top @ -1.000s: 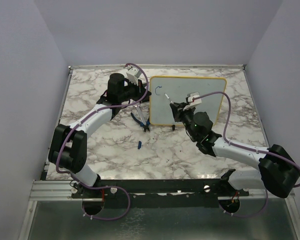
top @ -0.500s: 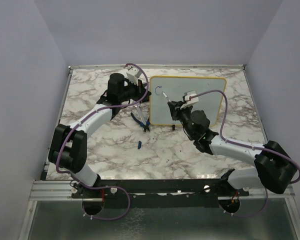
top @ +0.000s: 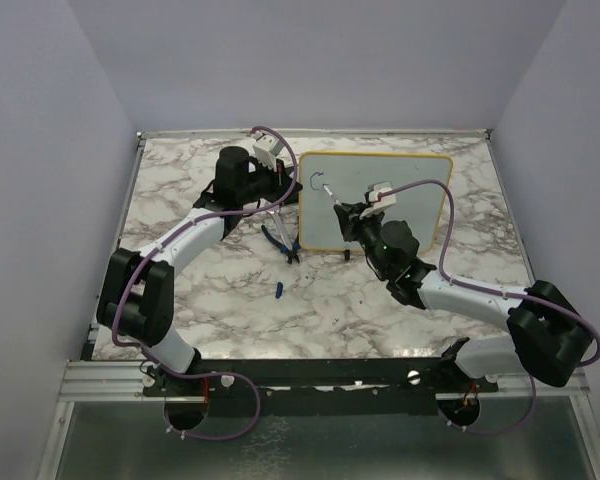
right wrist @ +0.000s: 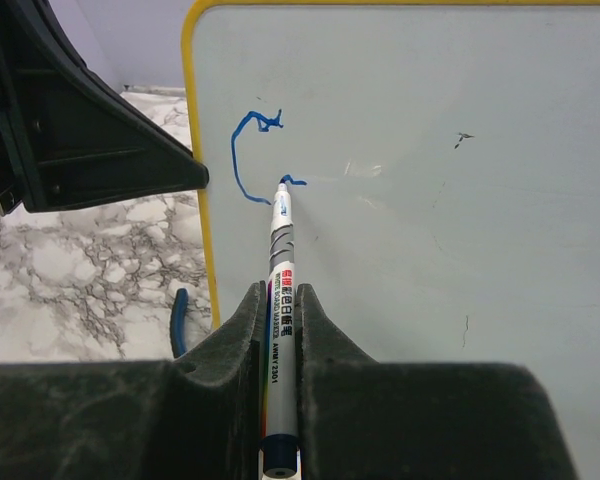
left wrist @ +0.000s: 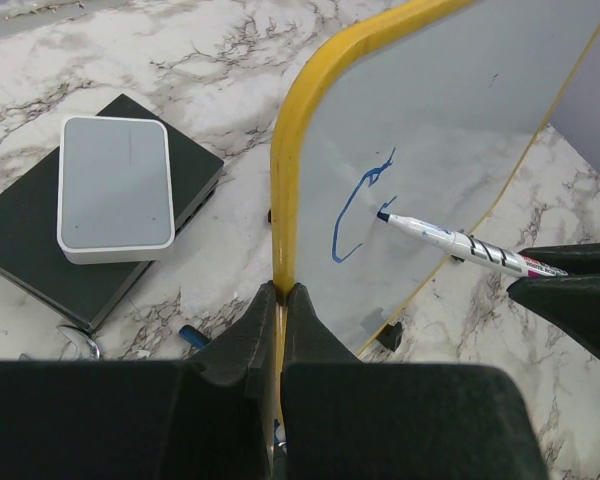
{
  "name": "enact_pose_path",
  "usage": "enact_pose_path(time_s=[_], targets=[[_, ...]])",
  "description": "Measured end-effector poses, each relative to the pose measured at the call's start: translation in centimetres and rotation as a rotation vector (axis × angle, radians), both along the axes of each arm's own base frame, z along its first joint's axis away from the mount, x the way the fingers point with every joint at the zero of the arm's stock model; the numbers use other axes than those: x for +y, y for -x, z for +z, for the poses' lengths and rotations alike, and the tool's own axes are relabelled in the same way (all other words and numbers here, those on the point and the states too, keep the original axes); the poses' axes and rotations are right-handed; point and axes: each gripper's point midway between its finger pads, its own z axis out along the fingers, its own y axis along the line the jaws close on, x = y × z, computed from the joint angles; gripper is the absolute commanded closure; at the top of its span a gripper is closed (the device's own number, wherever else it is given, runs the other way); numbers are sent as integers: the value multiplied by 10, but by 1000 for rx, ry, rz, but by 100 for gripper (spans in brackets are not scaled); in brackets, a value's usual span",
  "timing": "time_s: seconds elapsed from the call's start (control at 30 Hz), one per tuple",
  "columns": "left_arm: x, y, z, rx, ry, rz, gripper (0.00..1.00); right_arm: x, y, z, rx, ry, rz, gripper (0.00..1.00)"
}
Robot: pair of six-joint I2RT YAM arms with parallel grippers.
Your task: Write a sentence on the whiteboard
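Note:
The whiteboard (top: 380,195) stands upright on the marble table, white with a thin yellow frame and black feet. My left gripper (left wrist: 280,300) is shut on its yellow left edge (left wrist: 285,200) and shows in the top view (top: 280,180). My right gripper (right wrist: 282,300) is shut on a white marker (right wrist: 280,300). The marker's blue tip (right wrist: 281,185) touches the board beside a blue C-shaped stroke (right wrist: 242,150). The marker (left wrist: 460,245) and stroke (left wrist: 355,205) also show in the left wrist view. In the top view the right gripper (top: 348,215) is in front of the board.
A small grey-and-black box (left wrist: 115,195) lies left of the board. Blue-handled pliers (top: 282,242) lie in front of the board's left corner. A small blue marker cap (top: 278,290) lies on the table nearer the arms.
My right gripper has moved the marker a little left and up along the board to a spot just right of the blue C stroke. The left arm has not moved.

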Motion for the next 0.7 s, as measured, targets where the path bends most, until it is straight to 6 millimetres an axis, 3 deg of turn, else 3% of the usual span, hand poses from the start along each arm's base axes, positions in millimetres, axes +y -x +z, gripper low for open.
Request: enact_pose_path(time_s=[0.43,0.7], targets=[[0,0,0,-1,-1,-1,100,-2,6,-12,24,11,12,99],[0,1,0,-2,-1,-2,100,-11,6,-7,16,5,-27,99]])
